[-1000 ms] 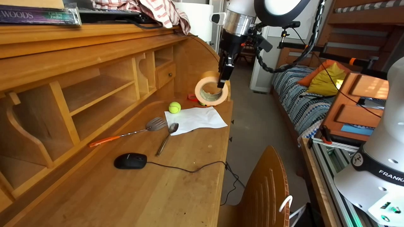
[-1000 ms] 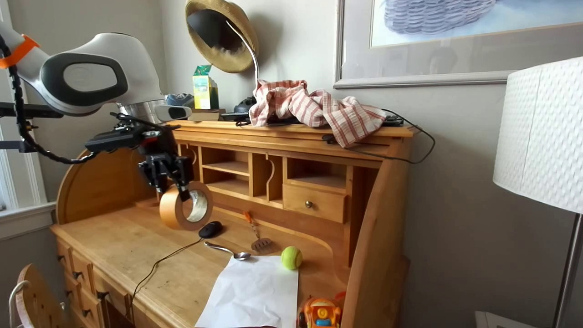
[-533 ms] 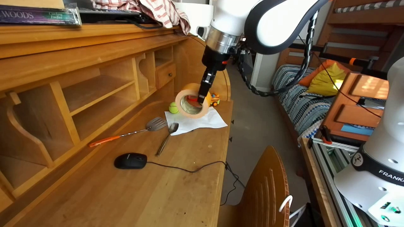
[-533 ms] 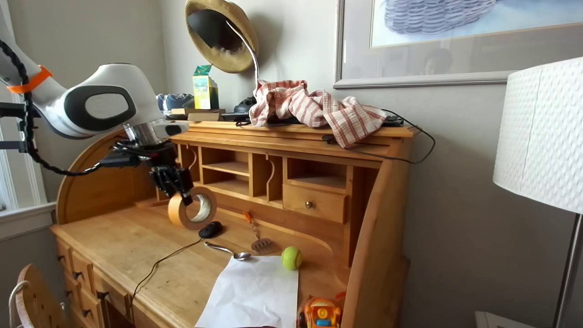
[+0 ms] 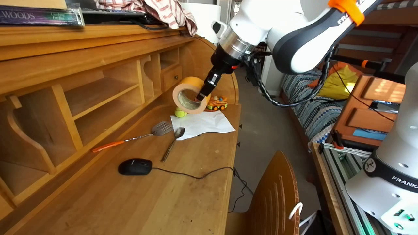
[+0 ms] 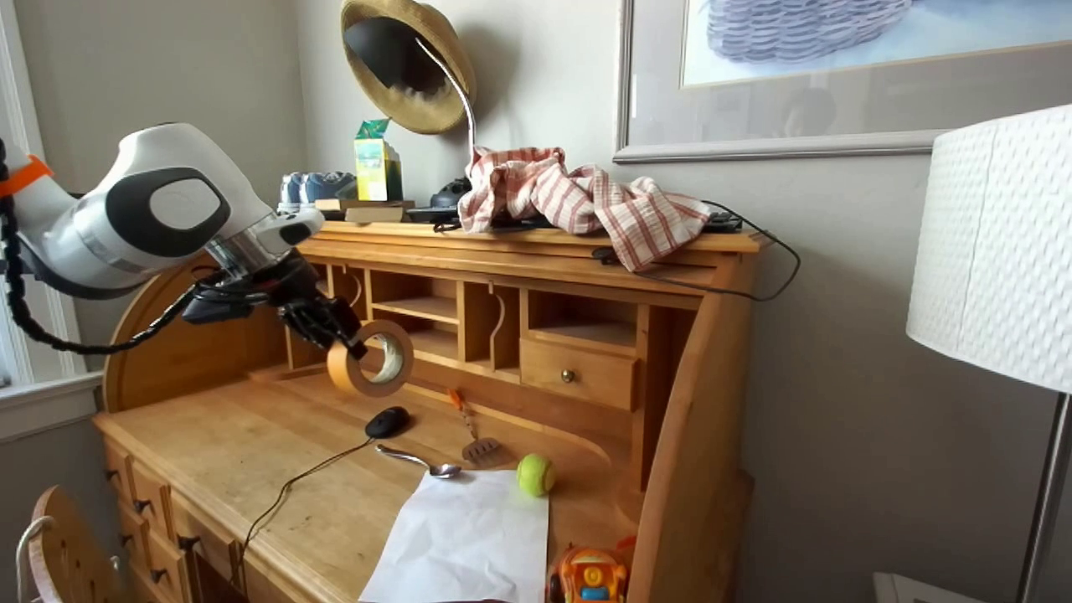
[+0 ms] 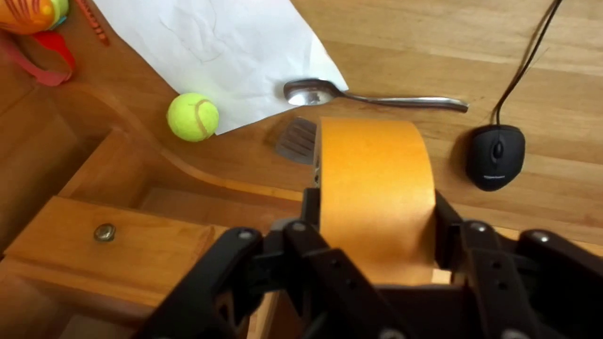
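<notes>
The claw (image 7: pixel 377 214) was pinching a wide tape roll (image 7: pixel 377 174) across its width, one finger laid against each flat side. Roll sat between the fingers and stuck out past the tips, on edge, hole facing sideways. Both exterior views had it up in the air, off the surface (image 5: pixel 169 202). Claw was tilted, not straight down.

Around it, going by the wrist view: a spatula (image 7: pixel 296 141) below the claw, its head just past the roll and part hidden by it. Then a spoon (image 7: pixel 395 101) farther out in front, bowl overlapping the edge of the paper (image 7: pixel 245 52). A black mouse (image 7: pixel 495 157) was off to one side of the claw, a tennis ball (image 7: pixel 193 117) off to the opposite side at the paper's edge, a toy car (image 7: pixel 23 16) farther out that way.

Handling, my read: stiff, fairly light, hard to break. Outer face probably smooth, sides maybe a touch tacky, so slip risk looked low. It was held by one part of the ring, so weight hung off-center and could have pivoted about the pads. Best hold looked like that one: pads flat on both sides, well into the ring wall. Squeezing the curved rim seemed worse, less contact.
</notes>
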